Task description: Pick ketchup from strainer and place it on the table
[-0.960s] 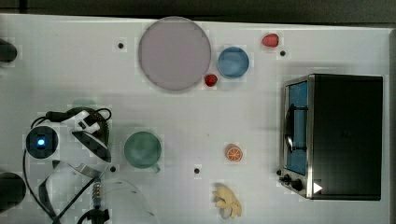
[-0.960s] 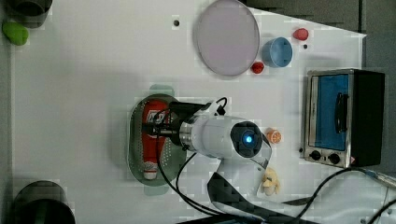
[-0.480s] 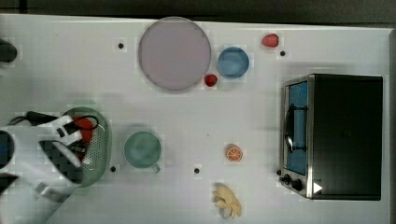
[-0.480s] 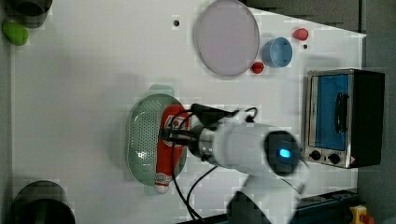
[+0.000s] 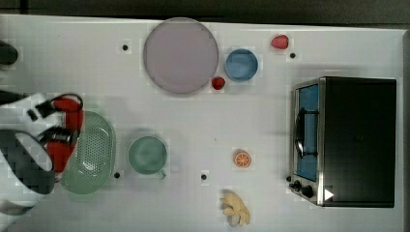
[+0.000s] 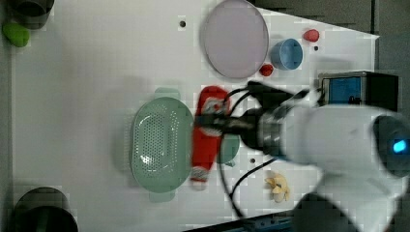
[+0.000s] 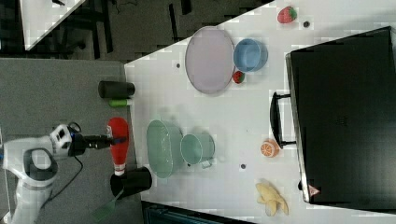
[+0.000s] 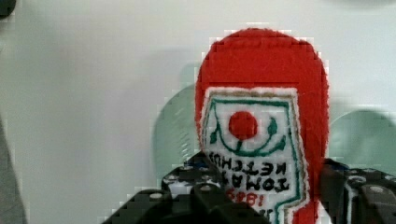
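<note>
The tool [image 6: 209,122] is clamped across the label of the ketchup [image 6: 205,137], a slim red squeeze bottle with a white cap; the wrist view shows its dark fingers [image 8: 205,198] pressing the bottle's sides. In the right view the ketchup [image 7: 118,142] hangs in the air, off the counter's edge and well to the right view's left of the strainer [image 7: 163,148], a pale green oval plastic basket with a perforated bottom. The pick looks done, and the carry is in hand. The next move calls for bringing the bottle over a bare part of the white counter [image 5: 261,121], lowering it until it rests there, then letting go, keeping clear of the strainer and the round green cup [image 5: 148,154] just to the top view's right of it.

The strainer [image 6: 162,144] now lies empty, its holes all showing. The green cup, the small blue bowl [image 5: 241,65] and the round lilac plate [image 5: 180,55] look empty too.
</note>
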